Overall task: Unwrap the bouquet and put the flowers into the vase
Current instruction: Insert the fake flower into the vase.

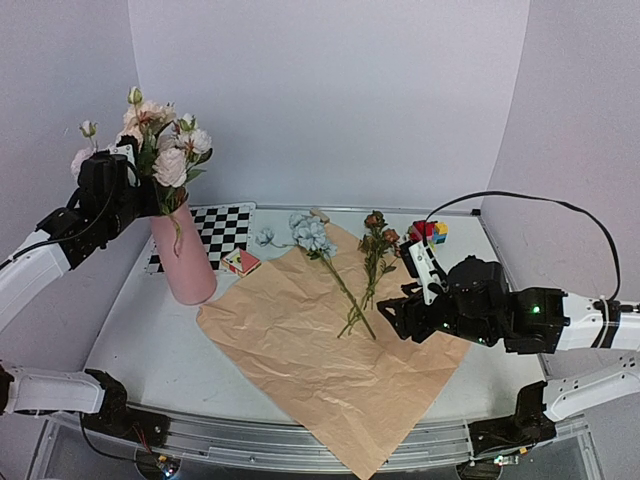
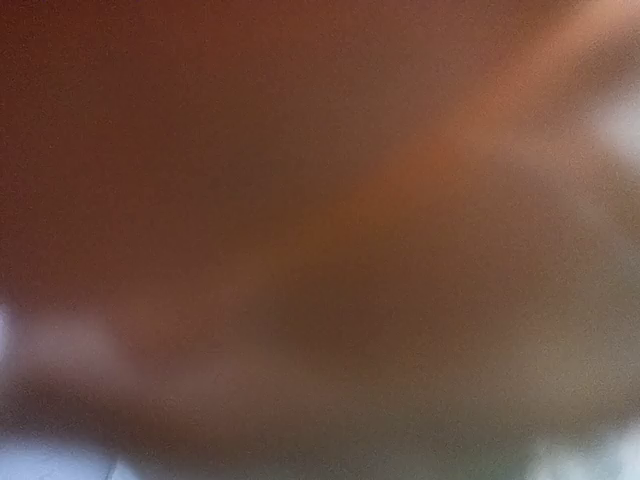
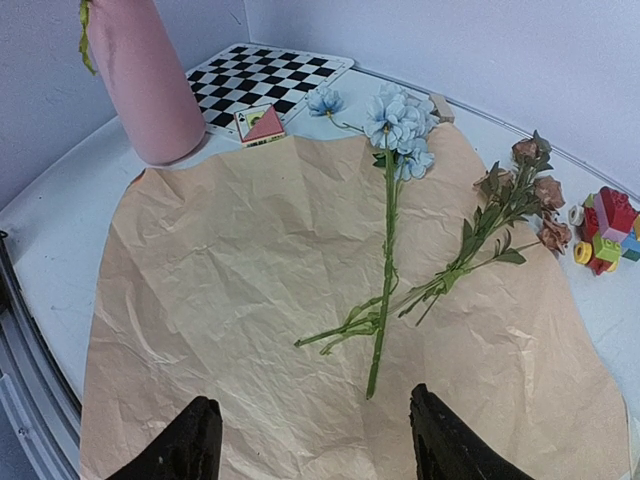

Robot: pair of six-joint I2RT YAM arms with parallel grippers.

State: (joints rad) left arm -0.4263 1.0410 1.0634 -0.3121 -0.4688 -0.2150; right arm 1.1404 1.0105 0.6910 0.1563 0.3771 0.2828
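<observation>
On crumpled tan paper (image 3: pixel 230 260) lie two flowers (image 3: pixel 387 250) — stems crossing.

The left wrist view is one brown-orange blur, and nothing in it can be made out. In the upper left of the overhead view, the left fingers are lost behind the flowers (image 1: pixel 160 135) at the mouth of the vase (image 1: pixel 183 262), so their spread cannot be told. In the right wrist view, the vase's top is cut off by the upper edge. The right fingers (image 3: pixel 205 440) and the paper (image 3: pixel 250 250) run off the bottom. The toy bricks (image 3: pixel 610 225) are clipped at the right.
</observation>
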